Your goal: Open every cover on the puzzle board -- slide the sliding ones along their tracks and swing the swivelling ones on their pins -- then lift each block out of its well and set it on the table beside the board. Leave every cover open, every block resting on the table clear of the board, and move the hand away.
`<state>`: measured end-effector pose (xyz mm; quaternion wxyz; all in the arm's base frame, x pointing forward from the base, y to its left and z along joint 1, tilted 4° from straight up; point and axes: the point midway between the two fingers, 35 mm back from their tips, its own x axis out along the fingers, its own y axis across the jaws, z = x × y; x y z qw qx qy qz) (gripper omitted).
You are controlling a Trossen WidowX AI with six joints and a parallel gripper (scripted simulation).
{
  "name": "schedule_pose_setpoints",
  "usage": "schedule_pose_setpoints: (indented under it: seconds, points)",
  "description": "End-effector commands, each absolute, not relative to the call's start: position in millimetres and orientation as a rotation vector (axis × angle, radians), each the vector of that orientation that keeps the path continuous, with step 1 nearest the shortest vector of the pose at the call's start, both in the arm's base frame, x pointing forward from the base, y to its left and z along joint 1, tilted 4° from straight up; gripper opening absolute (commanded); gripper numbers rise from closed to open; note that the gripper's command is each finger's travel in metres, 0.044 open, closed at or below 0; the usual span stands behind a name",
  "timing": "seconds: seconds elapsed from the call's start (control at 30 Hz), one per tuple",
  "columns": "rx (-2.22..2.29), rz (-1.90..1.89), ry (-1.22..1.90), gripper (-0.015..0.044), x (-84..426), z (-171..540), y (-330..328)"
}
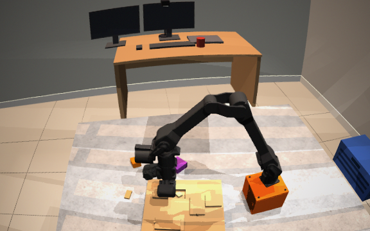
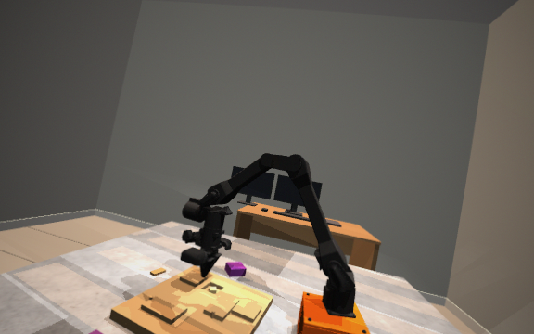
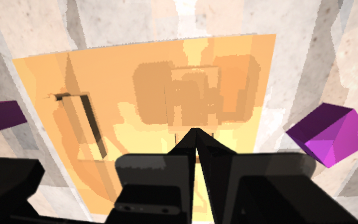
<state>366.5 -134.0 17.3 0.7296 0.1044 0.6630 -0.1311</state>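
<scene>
Black gripper, fingertips pinched together on nothing, above the far part of the tan puzzle board on the rug; best, I judge, to press a cover's edge lightly and push straight along its track

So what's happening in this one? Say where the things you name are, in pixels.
The black arm has its hand [image 1: 166, 196] [image 2: 205, 275] [image 3: 195, 131] shut on nothing, pointing down at the far part of the wooden puzzle board [image 1: 215, 189] [image 2: 125, 312] [image 3: 40, 75]. One well, holding a small pale piece [image 1: 179, 194] [image 2: 213, 289], lies uncovered near it. Off the board on the rug are a purple block [image 1: 180, 164] [image 2: 235, 269] [image 3: 337, 137], an orange block [image 1: 135, 162] and a thin tan piece [image 1: 128, 194] [image 2: 158, 272].
</scene>
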Motion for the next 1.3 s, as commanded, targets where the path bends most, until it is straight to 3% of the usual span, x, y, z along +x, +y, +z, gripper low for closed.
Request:
schedule_pose_setpoints:
  seconds: [0.0,0.7,1.27]
  points:
    - [0.234,-0.289,1.459,0.0,367.2,22.7,-133.7]
    - [0.236,-0.294,1.46,0.0,367.2,44.6,-133.2]
    - [0.824,-0.817,1.312,0.0,315.4,51.2,-53.9]
